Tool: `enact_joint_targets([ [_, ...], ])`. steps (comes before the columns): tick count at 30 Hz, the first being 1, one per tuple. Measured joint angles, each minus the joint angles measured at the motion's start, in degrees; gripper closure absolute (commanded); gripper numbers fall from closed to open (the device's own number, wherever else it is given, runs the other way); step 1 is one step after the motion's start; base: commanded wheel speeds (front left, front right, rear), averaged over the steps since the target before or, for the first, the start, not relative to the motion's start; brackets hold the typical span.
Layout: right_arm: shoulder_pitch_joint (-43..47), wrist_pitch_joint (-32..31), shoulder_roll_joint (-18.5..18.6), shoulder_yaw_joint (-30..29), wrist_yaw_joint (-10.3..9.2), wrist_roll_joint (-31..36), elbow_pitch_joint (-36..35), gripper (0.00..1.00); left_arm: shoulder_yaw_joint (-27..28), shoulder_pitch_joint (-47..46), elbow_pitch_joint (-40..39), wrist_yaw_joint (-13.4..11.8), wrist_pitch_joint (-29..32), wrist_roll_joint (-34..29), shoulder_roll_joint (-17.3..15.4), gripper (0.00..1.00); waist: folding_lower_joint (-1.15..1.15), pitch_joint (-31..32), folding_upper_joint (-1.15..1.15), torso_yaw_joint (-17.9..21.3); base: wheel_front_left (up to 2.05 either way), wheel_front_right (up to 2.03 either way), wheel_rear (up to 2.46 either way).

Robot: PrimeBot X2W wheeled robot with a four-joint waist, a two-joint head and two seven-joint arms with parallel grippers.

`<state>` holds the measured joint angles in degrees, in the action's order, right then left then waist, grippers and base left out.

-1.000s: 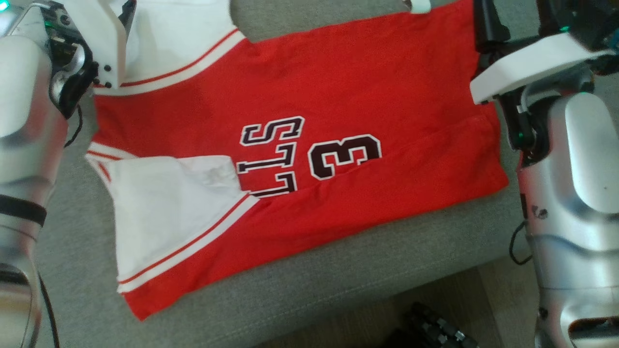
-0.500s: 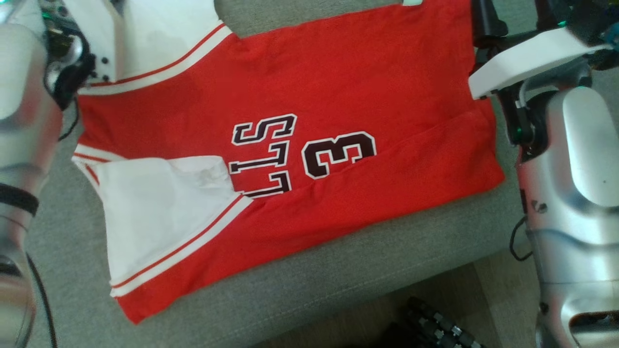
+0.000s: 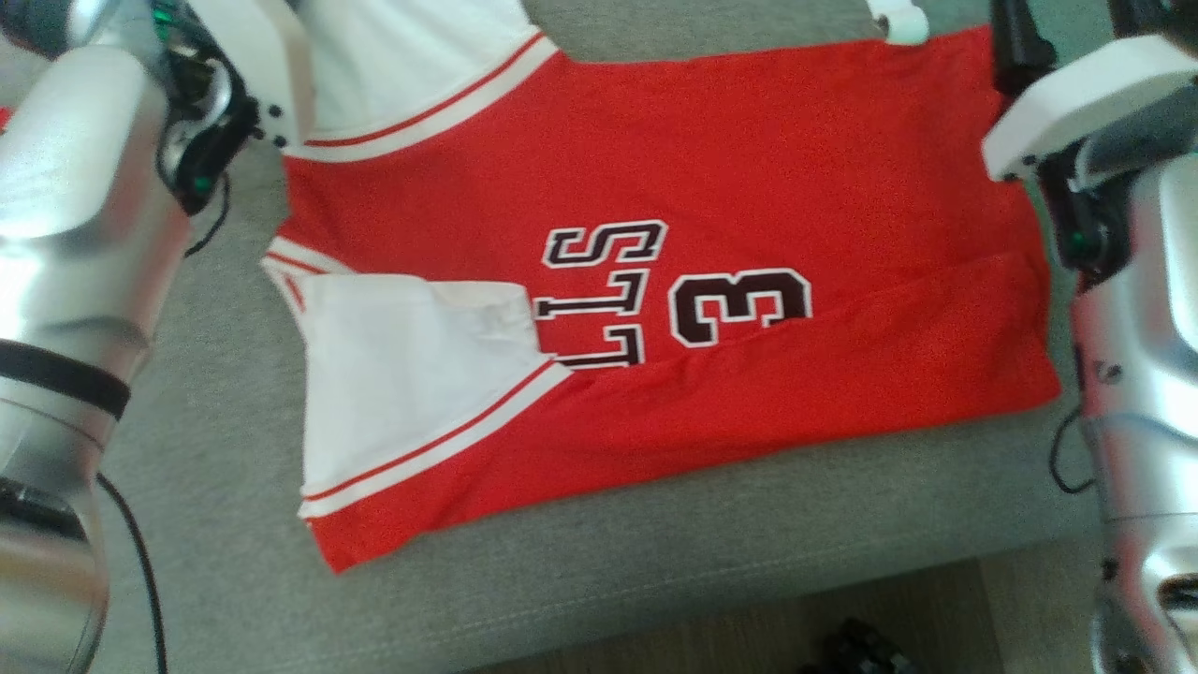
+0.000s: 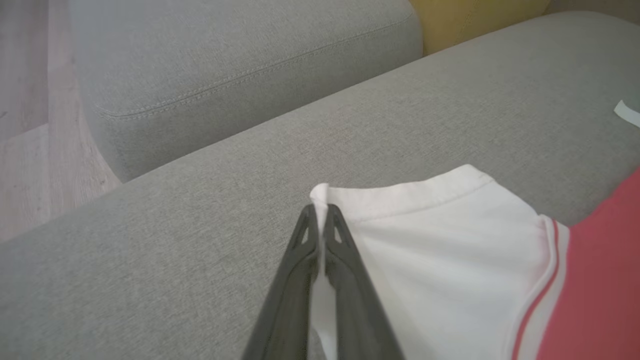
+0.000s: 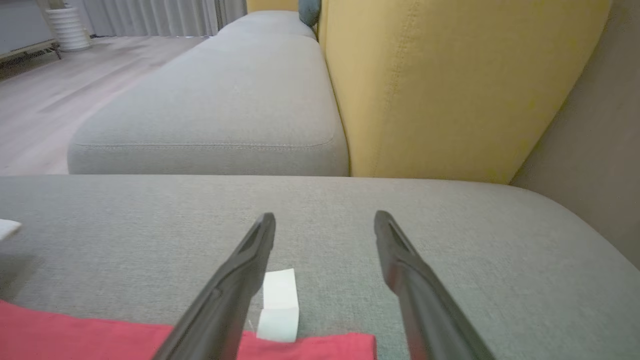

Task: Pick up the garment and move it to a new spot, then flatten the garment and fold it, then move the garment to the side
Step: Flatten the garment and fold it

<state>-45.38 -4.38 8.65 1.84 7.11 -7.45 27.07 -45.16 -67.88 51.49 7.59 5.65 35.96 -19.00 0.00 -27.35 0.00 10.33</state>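
While the garment (image 3: 796, 168) lay flat, one side folded, left gripper (image 4: 320, 216) pinched its white sleeve (image 4: 440, 235), right gripper (image 5: 325, 220) gaped empty; more folding, side move pending.

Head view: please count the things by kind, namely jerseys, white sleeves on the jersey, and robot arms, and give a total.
Jerseys: 1, the jersey
White sleeves: 2, far sleeve, near sleeve
Robot arms: 2, left arm, right arm
Total: 5

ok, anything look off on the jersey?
Nothing damaged. The near flap of the jersey lies folded over the front and hides part of the lettering; probably a deliberate fold. A white tag sticks out past the hem.
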Motion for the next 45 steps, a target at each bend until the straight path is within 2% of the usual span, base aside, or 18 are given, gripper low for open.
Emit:
enact_joint_targets([
  [4,-0.1,-3.4,2.2,-2.0,0.0,-0.1,5.3,0.0,-2.1,0.3,-3.6,0.0,-1.8,1.3,0.3,1.0,0.0,1.0,0.0,-2.5,0.0,0.0,0.0],
  [13,-1.3,-11.0,7.0,-2.3,0.0,-0.3,15.9,0.0,-4.3,3.6,-10.1,0.0,-3.8,2.5,0.4,1.0,0.0,2.5,0.0,-6.7,0.0,0.0,0.0],
  [23,-2.5,-10.9,8.7,-2.7,0.0,-1.1,21.2,0.0,-4.6,4.5,-14.9,-1.0,-3.6,2.6,-0.1,1.0,0.0,2.0,0.0,-7.8,0.0,0.0,0.0],
  [32,-6.3,-11.3,9.9,-0.7,0.0,-2.1,25.4,0.0,-4.7,4.5,-17.2,-2.1,-2.6,3.1,-0.7,1.0,0.0,0.4,0.0,-8.5,0.0,0.0,0.0],
  [33,-6.9,-12.0,10.0,-0.9,0.0,-2.3,26.1,0.27,-4.7,4.5,-17.2,-2.1,-2.6,3.2,-0.8,1.0,0.0,0.3,0.0,-8.5,0.0,0.0,0.0],
  [34,-7.5,-12.5,10.0,-0.9,0.0,-2.3,26.5,0.99,-4.8,4.5,-17.2,-2.1,-2.6,3.2,-0.9,1.0,0.0,0.3,0.0,-8.5,0.0,0.0,0.0],
  [39,-8.3,-12.2,9.3,-2.0,0.0,-2.6,27.5,1.0,-4.8,4.5,-17.1,-3.1,-3.0,3.0,-1.8,1.0,0.0,0.2,0.0,-8.0,0.0,0.0,0.0],
  [45,-9.3,-7.3,9.2,-3.8,0.0,-1.5,27.6,1.0,-4.4,4.1,-15.9,-4.2,-4.9,2.9,-2.1,1.0,0.0,-0.4,0.0,-7.8,0.0,0.0,0.0],
])
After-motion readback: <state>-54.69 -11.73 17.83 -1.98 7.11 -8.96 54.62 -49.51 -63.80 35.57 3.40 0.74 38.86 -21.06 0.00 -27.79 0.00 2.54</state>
